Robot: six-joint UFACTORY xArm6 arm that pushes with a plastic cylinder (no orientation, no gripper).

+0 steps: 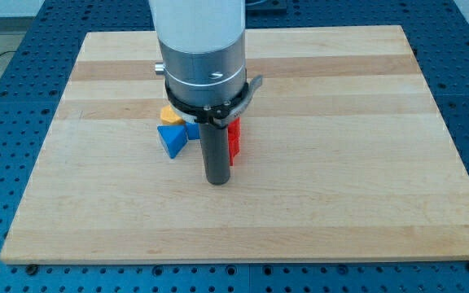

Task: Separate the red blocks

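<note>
My tip point(217, 182) rests on the wooden board point(340, 163), just below a cluster of blocks near the board's middle. A red block point(234, 138) shows at the rod's right side, touching or nearly touching it; its shape is partly hidden by the rod. Whether it is one red block or two stacked along the view's vertical cannot be told. A blue triangular block point(171, 139) lies left of the rod, with a yellow block point(169, 115) above it, partly hidden by the arm. A second blue piece point(193, 130) peeks out between them and the rod.
The arm's white and grey body point(200, 57) covers the board's upper middle and hides what lies behind it. The board sits on a blue perforated table point(6, 122).
</note>
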